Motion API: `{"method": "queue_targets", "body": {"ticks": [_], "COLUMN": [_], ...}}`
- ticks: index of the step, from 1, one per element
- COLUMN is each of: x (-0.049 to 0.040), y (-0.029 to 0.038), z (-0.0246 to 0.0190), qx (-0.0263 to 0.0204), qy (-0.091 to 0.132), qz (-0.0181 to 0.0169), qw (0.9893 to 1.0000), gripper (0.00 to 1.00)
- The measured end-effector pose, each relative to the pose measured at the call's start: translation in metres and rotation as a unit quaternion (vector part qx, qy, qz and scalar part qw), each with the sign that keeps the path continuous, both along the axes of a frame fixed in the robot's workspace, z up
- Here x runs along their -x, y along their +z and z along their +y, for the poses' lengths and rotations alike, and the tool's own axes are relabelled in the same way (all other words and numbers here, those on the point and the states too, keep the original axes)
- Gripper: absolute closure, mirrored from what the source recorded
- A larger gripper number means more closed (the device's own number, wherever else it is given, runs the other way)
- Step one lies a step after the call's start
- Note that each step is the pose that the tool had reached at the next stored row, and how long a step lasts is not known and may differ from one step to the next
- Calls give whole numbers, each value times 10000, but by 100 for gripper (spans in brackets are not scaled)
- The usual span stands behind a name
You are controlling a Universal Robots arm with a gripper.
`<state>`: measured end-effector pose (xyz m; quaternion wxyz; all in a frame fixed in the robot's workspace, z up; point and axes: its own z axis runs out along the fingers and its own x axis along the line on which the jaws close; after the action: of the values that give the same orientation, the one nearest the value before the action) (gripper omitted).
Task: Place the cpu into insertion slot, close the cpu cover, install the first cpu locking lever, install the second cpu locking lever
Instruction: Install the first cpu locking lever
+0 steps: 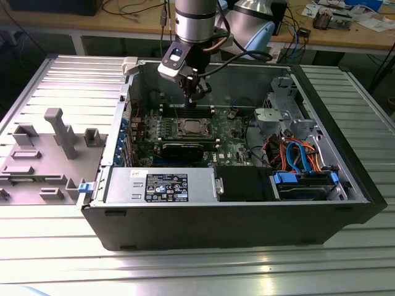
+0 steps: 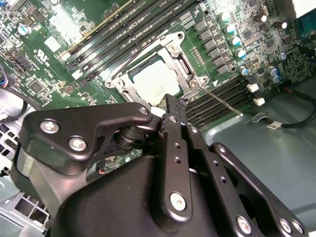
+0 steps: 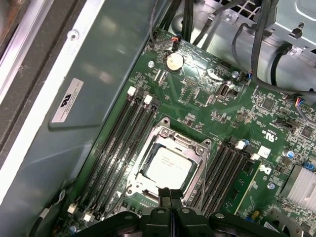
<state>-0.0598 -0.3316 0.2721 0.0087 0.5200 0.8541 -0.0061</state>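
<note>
While its two black fingers (image 3: 165, 197) are pressed together with nothing between them, the end effector (image 1: 193, 98) hangs inside the open computer case (image 1: 234, 228), its tip low at one edge of the cpu (image 3: 167, 167). Whether that tip touches the metal there or only hovers just above it I cannot tell, since the fingers hide the spot in both wrist views. The cpu, silver-grey top up, lies flat in its socket on the green motherboard (image 3: 232, 113). Around the cpu, the cpu cover (image 3: 180, 139) lies down flat as a silvery frame, and the chip shows through its square window. Just beside the cpu, a thin wire lever (image 2: 223, 101) slants out from a corner of the cover. Long black memory slots (image 3: 123, 143) run along two opposite sides of the cpu. Farther from the cpu, a round coin cell (image 3: 174, 60) sits on the board. In the exterior view a black rectangular card (image 1: 185, 148) lies just beside the cpu, with a silver power supply (image 1: 160, 185) beyond the card and a blue drive cage (image 1: 305, 182) well to the exterior view's right of the cpu. Outside the case, well to the exterior view's left of the cpu, a grey fixture tray (image 1: 37, 166) rests on the ribbed metal worktop (image 1: 197, 271)
</note>
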Motion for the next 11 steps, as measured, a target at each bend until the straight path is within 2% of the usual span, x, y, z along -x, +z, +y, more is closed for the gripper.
{"method": "queue_targets", "body": {"ticks": [5, 11], "x": [0, 0], "y": [0, 0], "z": [0, 0], "qx": [0, 0], "qy": [198, 504], "qz": [0, 0], "qw": [9998, 9987], "gripper": [89, 89]}}
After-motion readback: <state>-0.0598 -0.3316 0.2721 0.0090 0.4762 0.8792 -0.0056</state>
